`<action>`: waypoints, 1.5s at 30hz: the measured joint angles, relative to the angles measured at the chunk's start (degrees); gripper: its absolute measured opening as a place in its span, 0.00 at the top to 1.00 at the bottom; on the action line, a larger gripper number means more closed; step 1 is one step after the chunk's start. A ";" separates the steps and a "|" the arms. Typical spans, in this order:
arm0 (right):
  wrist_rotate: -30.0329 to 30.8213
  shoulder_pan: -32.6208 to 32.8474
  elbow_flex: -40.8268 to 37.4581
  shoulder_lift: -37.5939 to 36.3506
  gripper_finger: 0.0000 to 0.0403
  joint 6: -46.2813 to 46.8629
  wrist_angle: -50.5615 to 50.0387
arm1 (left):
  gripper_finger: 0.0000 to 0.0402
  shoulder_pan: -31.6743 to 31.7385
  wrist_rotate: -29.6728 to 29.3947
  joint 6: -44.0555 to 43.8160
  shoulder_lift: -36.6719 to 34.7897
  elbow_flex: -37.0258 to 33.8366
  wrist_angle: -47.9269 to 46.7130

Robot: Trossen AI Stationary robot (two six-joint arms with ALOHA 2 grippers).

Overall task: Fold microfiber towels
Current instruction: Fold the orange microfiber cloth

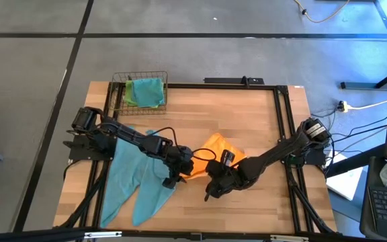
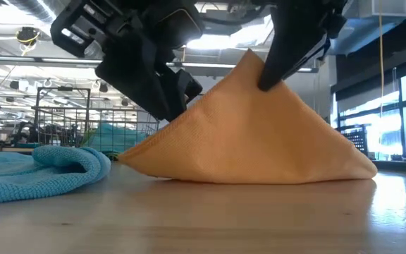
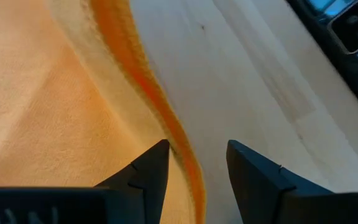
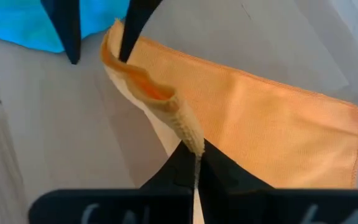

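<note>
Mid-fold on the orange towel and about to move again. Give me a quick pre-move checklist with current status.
1. Right gripper shut on the orange towel edge: ok.
2. Left gripper open, towel hem between its fingers, not pinched: ok if release was meant.
3. Orange towel lifted into a peak, lower edge on the table: ok.
4. Orange towel folded flat: not ok.
5. Teal towel lies beside the left arm, close to the orange one; whether they touch: cannot tell.
6. Wire basket with folded towels stands at the far edge, apart from the arms: ok.
</note>
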 joint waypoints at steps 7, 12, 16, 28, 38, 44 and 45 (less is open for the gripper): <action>0.00 0.26 0.00 0.00 0.99 0.61 -0.20 | 0.62 -0.40 -4.45 -2.80 0.38 0.02 0.20; 1.22 0.24 -0.01 -0.11 0.99 5.20 -0.64 | 0.62 -0.96 -5.03 -5.19 1.88 0.02 -0.11; 2.90 0.24 -0.04 -1.66 0.99 8.74 -2.03 | 0.62 -1.61 -7.71 -5.94 1.88 0.02 0.17; 1.47 3.23 -0.04 -3.76 0.99 22.12 -4.70 | 0.97 0.55 -8.62 -2.64 -2.05 2.67 -4.53; -0.97 5.47 -0.04 -3.65 0.98 29.89 -10.90 | 1.00 7.02 -6.09 9.41 -2.10 8.98 -9.68; -1.60 6.52 -0.06 -3.65 0.98 43.85 -25.63 | 1.00 9.70 -5.20 16.85 -1.46 9.15 -4.60; -1.46 6.84 -0.27 -3.65 0.98 44.91 -27.35 | 1.00 9.88 -4.90 17.83 -0.90 9.25 -2.15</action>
